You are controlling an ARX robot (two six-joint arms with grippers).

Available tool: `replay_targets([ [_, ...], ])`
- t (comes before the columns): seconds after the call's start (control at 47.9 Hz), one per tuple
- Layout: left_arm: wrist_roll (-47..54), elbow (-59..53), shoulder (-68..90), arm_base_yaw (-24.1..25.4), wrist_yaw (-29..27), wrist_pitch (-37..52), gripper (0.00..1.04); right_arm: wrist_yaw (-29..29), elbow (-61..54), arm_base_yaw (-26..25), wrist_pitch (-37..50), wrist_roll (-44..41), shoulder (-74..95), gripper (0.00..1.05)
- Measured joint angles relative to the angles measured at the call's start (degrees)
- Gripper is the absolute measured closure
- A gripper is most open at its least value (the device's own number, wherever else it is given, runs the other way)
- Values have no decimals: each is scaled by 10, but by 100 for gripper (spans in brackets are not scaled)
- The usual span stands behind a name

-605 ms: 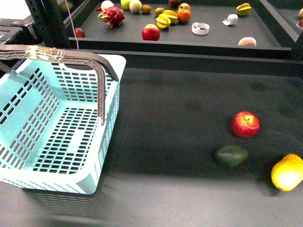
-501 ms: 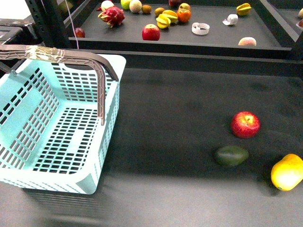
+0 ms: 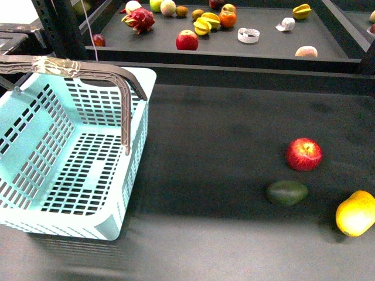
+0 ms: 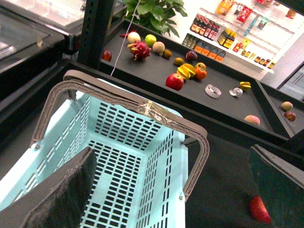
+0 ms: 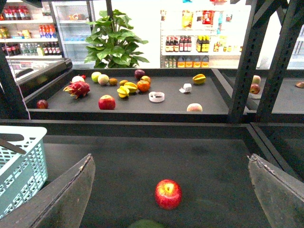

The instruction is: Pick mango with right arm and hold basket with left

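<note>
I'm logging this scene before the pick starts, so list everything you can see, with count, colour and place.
basket: one, light turquoise, taped brown handles, left on the table, empty
mango: one, yellow-orange, table's right edge
avocado: one, dark green, left of mango
apple: one, red, behind avocado
shelf fruit: many, mixed colours, on the back shelf, including a pink dragon fruit
tape roll: one, white, back shelf
left gripper: one, dark, open, above basket
right gripper: one, dark, open, facing apple

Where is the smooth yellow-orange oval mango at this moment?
In the front view, the smooth yellow-orange oval mango lies at the far right edge of the dark table, right of the dark green oval avocado and nearer than the round red apple.
</note>
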Motion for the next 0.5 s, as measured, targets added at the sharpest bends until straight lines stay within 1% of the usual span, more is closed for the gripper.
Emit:
replay_targets([
  [0.083,-48,40,153,9,10,85,6,0,0,0,0,0,0,8],
  [0.167,-84,84,277,13,11,130,6,0,0,0,0,0,0,8],
  [0.292,-143,149,417,9,10,149,6,0,0,0,0,0,0,8],
  [0.355,-169,189,479,5,-6,159,6,0,0,0,0,0,0,8],
  [0.396,-193,223,524,-1,-9,175,6,0,0,0,0,0,0,8],
  [0.501,-235,302,595,-26,-10,160,6,0,0,0,0,0,0,8],
])
